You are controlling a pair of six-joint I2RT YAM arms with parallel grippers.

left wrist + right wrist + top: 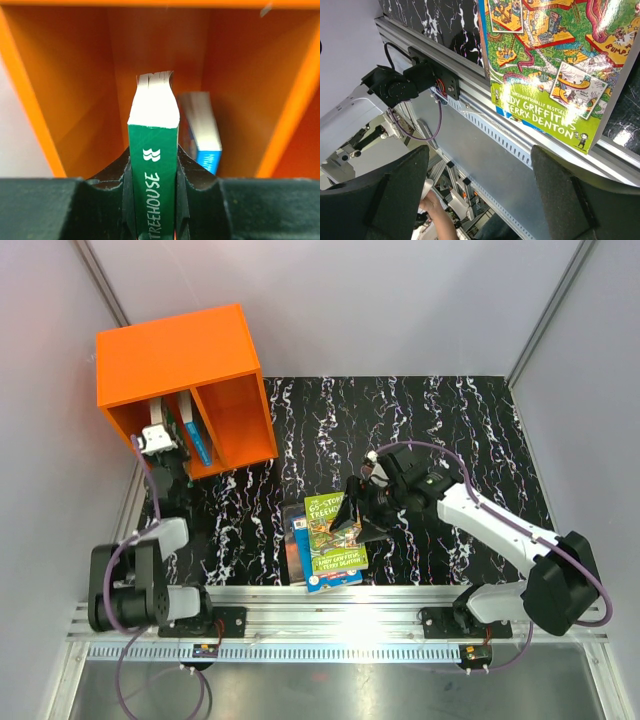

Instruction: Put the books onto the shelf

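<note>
Black white-veined tabletop [400, 420] between plain pale grey walls [350, 300], an aluminium rail [340, 605] along its near edge

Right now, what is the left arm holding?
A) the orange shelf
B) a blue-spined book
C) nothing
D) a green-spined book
D: its jaws are clamped on a green-spined book, held upright at the mouth of the shelf, in its left compartment, beside a blue-spined book already inside.

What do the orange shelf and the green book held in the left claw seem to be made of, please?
The shelf looks like rigid plastic: uniform bright orange, smooth matte walls, no grain. The green book looks like paper with a thin card cover: printed spine, pale, slightly ragged page edges.
</note>
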